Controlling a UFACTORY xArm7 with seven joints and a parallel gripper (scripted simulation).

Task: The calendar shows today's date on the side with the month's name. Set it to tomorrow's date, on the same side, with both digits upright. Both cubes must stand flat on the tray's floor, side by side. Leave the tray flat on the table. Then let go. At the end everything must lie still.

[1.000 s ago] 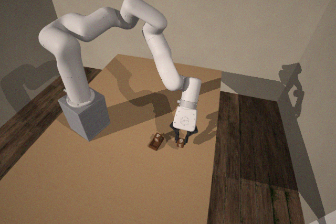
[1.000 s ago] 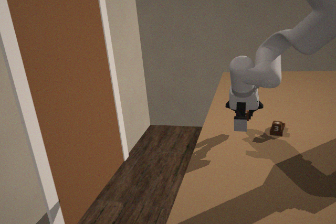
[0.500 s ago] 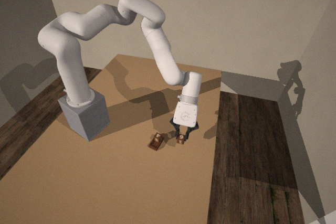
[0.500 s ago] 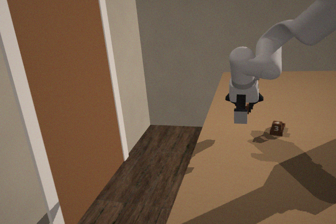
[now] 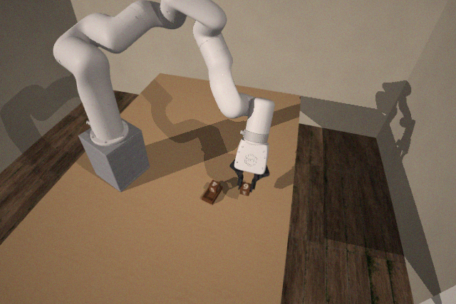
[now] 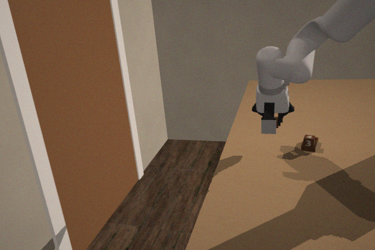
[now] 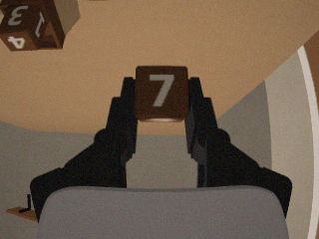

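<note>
- One cube is clamped between the jaws, gripped on two opposite sides, which leaves other faces free to read.
- Two of its faces show in the top view: what looks like a 6 or a 9, and below it a mark too small to tell. The wrist view shows a 7 (upright as that camera sees it).
- The held cube is up off the tabletop, beside the tray and apart from it, probably so it can be turned or lined up without knocking anything.
- The tray rests on the tabletop with the other cube at one end. That leaves the rest of its length open, most likely as the held cube's place.
- The other cube shows a 3 to the exterior view, and a 3, a 4 and a 1 to the wrist view (the 4 turned over there). Which side bears the month's name cannot be told, so today's date stays unsure.
- Next, I judge, the held cube needs its wanted digit upright on the month side, then a level lowering into the gap.
- A tilted or off-centre descent could catch the tray's wall, shove the tray, or nudge the other cube askew.
</note>
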